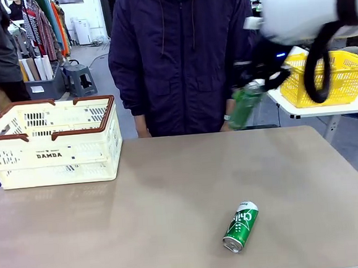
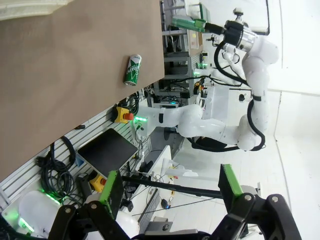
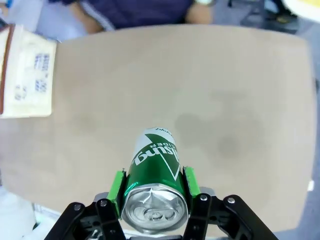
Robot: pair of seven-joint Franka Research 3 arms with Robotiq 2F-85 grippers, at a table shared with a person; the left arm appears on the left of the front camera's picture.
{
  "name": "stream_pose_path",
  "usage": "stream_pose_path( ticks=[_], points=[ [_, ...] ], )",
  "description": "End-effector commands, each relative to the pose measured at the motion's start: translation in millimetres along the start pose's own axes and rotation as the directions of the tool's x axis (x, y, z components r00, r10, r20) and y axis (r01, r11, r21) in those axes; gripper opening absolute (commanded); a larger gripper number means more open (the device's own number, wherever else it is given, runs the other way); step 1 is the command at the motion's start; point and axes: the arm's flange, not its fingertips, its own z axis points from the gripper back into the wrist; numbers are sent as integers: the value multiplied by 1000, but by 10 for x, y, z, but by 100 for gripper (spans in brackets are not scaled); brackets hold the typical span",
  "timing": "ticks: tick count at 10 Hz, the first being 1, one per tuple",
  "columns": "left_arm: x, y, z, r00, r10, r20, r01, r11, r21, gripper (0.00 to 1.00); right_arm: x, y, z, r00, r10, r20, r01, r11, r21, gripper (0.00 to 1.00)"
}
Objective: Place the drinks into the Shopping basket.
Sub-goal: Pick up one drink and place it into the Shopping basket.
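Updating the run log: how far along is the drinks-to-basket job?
Done: nothing evident; no can seen inside the basket. In hand: the right gripper is shut on a green can, held high at the far right. Left: dropping that can in, then the second can lying on the table; the left gripper is open.

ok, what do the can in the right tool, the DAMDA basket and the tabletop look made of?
Held green can: likely aluminium, glossy printed body, bare silver end. DAMDA basket: moulded plastic, cream slotted walls, brown rim. Tabletop: smooth matte beige, probably laminate; can't confirm.
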Motion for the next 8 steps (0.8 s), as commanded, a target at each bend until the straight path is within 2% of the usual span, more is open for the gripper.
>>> stream_pose_path(
  ticks=[1,2,3,5,7,8],
  points=[
    [-10,-28,-2,1000,2,11,-2,1000,-13,100,-18,721,-368,1000,30,6,-30,999,-32,0],
    [-10,-28,-2,1000,2,11,-2,1000,-13,100,-211,1183,-611,997,75,-17,-75,997,3,0],
    [-10,-28,-2,1000,2,11,-2,1000,-13,100,-409,1601,-849,995,82,49,-80,996,-48,0],
    [-10,-28,-2,1000,2,11,-2,1000,-13,100,-858,2215,-1189,983,175,-63,-176,984,-18,0],
    [-10,-28,-2,1000,2,11,-2,1000,-13,100,-1267,2491,-1510,967,234,-101,-238,971,-27,0],
    [-10,-28,-2,1000,2,11,-2,1000,-13,100,-1361,2537,-1605,965,239,-106,-245,968,-46,0]
  ],
)
